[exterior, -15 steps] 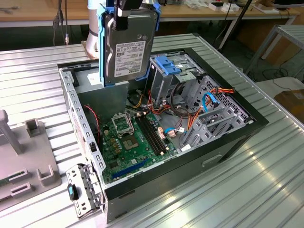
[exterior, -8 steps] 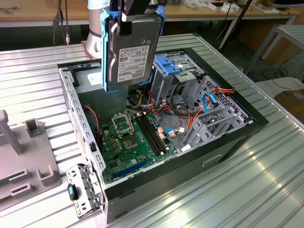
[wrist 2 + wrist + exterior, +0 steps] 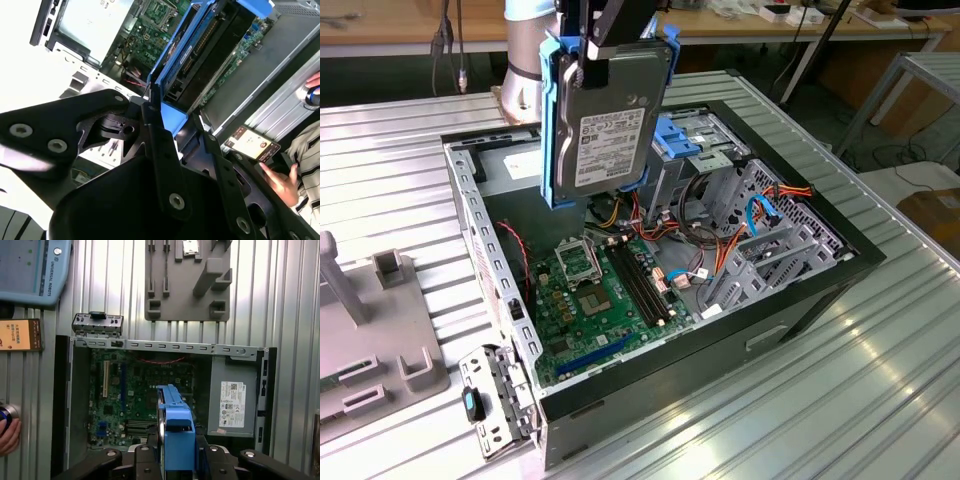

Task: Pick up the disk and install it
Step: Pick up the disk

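The disk [image 3: 610, 125], a grey hard drive with a white label in a blue carrier, hangs upright above the back of the open computer case [image 3: 480, 230]. My gripper [image 3: 598, 45] is shut on its top edge. In both wrist views the black fingers [image 3: 150, 107] clamp the blue carrier from both sides, with the gripper [image 3: 177, 457] around the disk [image 3: 177, 430] and the disk [image 3: 200, 45] edge-on over the green motherboard [image 3: 140, 390]. The metal cage with a blue plastic top [image 3: 692, 140] stands just to the exterior view's right of the disk.
A grey box with a white sticker [image 3: 232, 405] fills one corner of the case. Coloured cables [image 3: 720, 250] cross the case. A grey fixture [image 3: 380, 330] lies at the exterior view's left. A pendant [image 3: 30, 270] and a person's hand [image 3: 280, 180] are beside the case.
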`<state>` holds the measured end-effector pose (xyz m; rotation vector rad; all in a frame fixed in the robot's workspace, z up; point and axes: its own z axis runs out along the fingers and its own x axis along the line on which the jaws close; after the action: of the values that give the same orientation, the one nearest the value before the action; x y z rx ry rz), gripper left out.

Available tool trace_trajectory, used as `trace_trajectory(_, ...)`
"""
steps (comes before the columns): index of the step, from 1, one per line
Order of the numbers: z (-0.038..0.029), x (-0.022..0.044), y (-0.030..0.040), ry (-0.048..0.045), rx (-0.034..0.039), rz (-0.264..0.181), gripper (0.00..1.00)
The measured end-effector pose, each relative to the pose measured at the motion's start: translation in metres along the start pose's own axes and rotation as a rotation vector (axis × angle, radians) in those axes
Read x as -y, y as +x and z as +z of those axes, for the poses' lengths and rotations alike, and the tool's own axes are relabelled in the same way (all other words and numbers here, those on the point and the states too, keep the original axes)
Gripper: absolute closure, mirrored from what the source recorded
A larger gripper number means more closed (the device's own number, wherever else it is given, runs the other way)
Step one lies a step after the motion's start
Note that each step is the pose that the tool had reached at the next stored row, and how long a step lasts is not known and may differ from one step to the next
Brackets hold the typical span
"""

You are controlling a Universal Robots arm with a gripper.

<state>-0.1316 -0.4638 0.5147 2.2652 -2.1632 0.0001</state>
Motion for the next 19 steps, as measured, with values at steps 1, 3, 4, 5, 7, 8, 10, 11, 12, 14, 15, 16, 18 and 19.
trace_trajectory(1, 0.0000, -0.0001, 0.0031, 0.0000, 0.0000, 0.000, 0.64)
trace_trajectory(3, 0.0001, -0.0004, 0.0081, -0.0001, -0.0002, 0.000, 0.64)
trace_trajectory(4, 0.0002, -0.0005, 0.0103, 0.0000, -0.0001, 0.000, 0.64)
trace_trajectory(5, 0.0003, -0.0006, 0.0121, 0.0000, -0.0001, 0.000, 0.64)
trace_trajectory(7, 0.0005, -0.0009, 0.0208, -0.0001, -0.0004, 0.000, 0.64)
trace_trajectory(8, 0.0007, -0.0012, 0.0255, -0.0001, -0.0004, 0.000, 0.64)
trace_trajectory(10, 0.0008, -0.0014, 0.0285, 0.0000, -0.0005, 0.000, 0.64)
trace_trajectory(11, 0.0008, -0.0010, 0.0285, -0.0001, -0.0006, 0.000, 0.64)
trace_trajectory(12, 0.0008, 0.0003, 0.0287, -0.0001, -0.0006, 0.000, 0.64)
trace_trajectory(14, 0.0009, 0.0074, 0.0290, -0.0001, -0.0006, 0.000, 0.64)
trace_trajectory(15, 0.0009, 0.0094, 0.0291, -0.0001, -0.0006, 0.000, 0.64)
trace_trajectory(16, 0.0008, 0.0136, 0.0293, -0.0001, -0.0006, 0.000, 0.64)
trace_trajectory(18, 0.0009, 0.0150, 0.0294, -0.0001, -0.0006, 0.000, 0.64)
trace_trajectory(19, 0.0008, 0.0151, 0.0294, -0.0001, -0.0006, 0.000, 0.64)
